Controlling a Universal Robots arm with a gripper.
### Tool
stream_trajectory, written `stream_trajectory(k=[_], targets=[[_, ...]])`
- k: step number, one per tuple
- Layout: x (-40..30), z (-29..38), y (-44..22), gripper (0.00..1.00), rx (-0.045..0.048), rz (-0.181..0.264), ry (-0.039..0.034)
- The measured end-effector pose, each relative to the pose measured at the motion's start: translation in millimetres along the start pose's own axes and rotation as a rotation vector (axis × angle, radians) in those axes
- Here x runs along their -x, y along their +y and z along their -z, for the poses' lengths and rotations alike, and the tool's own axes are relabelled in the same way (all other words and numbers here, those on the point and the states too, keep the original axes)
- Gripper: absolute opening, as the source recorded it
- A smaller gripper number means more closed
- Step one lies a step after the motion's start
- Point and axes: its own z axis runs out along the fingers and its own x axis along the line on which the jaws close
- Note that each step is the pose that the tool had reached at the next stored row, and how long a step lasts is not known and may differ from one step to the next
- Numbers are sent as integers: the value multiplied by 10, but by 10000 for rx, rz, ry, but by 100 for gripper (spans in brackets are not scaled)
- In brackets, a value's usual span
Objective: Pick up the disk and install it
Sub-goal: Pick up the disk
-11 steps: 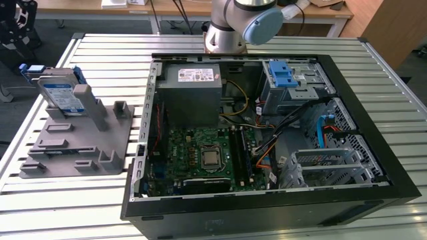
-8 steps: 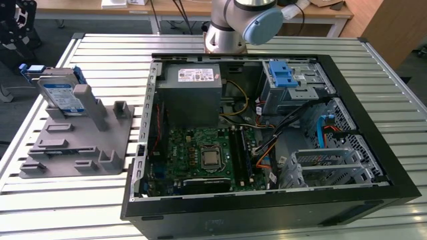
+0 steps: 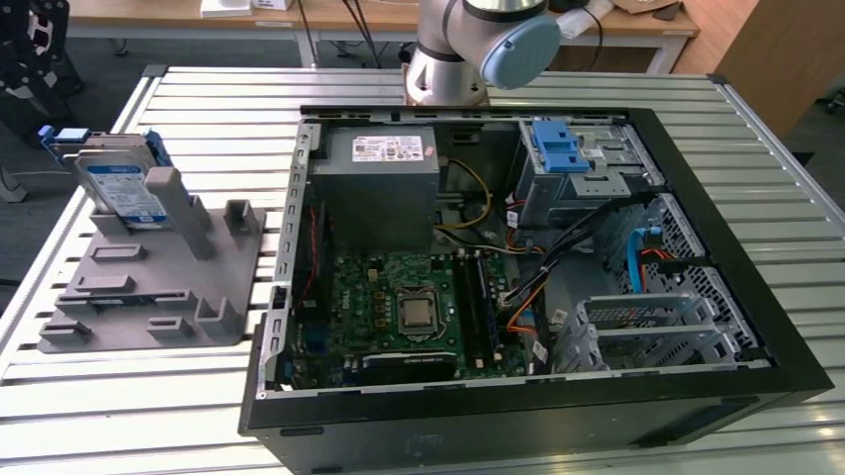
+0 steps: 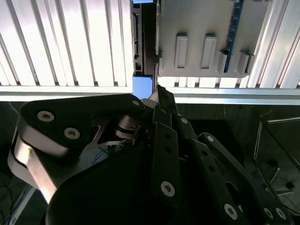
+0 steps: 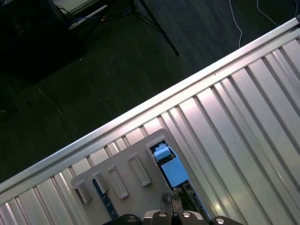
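Flat silver disk [image 3: 123, 188] with white-and-blue label, upright in grey moulded plastic fixture [image 3: 145, 287] beside open black computer case [image 3: 528, 427]. Black gripper [image 5: 171, 202] over fixture's edge, pressed together, empty.

Robotics laboratory bench: ribbed silver aluminium slatted table [image 3: 198, 109] bearing an opened black metal desktop computer case [image 3: 528, 426], a grey moulded plastic parts fixture [image 3: 145, 297] and a silver-and-blue jointed robot arm [image 3: 462, 49], light wooden desks [image 3: 370, 20] behind.
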Motion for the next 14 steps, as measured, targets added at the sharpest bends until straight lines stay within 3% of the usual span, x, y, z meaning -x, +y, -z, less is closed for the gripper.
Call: stream_trajectory(k=[14], targets=[[0, 0, 0, 11, 2, 88, 4]])
